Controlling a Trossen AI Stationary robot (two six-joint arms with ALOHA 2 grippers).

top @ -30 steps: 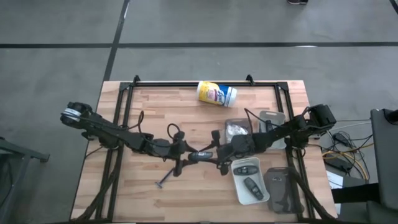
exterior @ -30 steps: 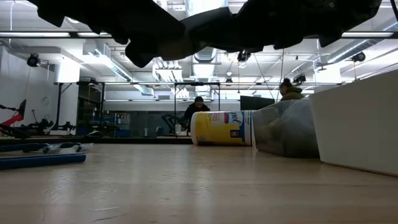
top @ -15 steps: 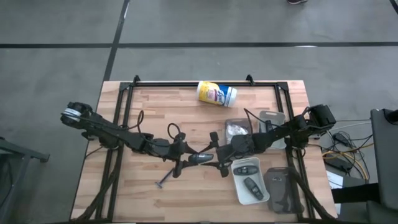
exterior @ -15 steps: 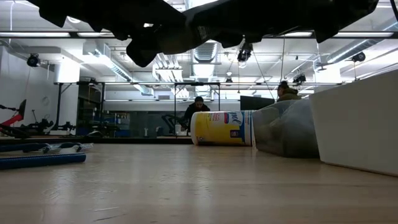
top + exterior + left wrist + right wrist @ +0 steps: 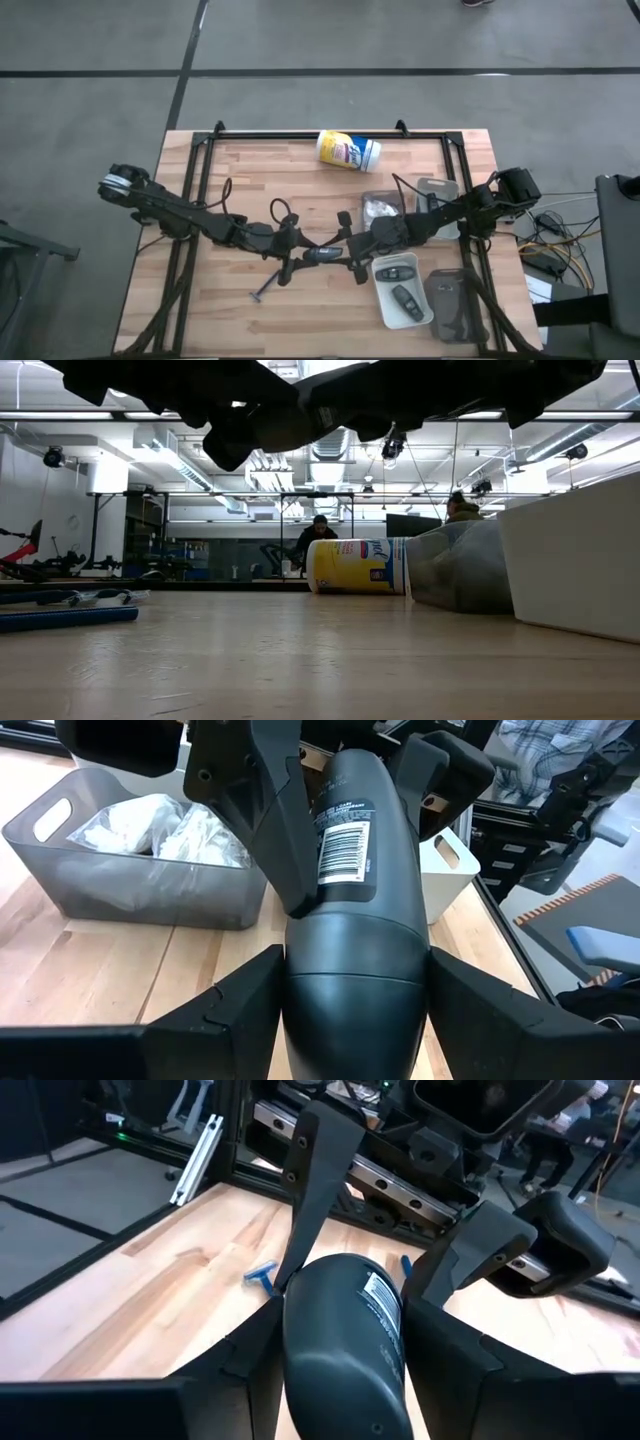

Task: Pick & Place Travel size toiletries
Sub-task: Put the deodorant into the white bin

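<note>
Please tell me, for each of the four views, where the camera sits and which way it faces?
High: above, looking straight down on both arms; dark tube between them.
Low: table height, looking across; lying canister, arms overhead.
Left wrist: past left end effector toward packet bin.
Right wrist: past right end effector toward blue razor.
Shared: both wrists show the tube.

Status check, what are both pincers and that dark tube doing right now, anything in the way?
Left pincer and right pincer both on the dark tube, mid-table, above the wood. Handover point. Nothing between them; trays sit beside the right arm.
</note>
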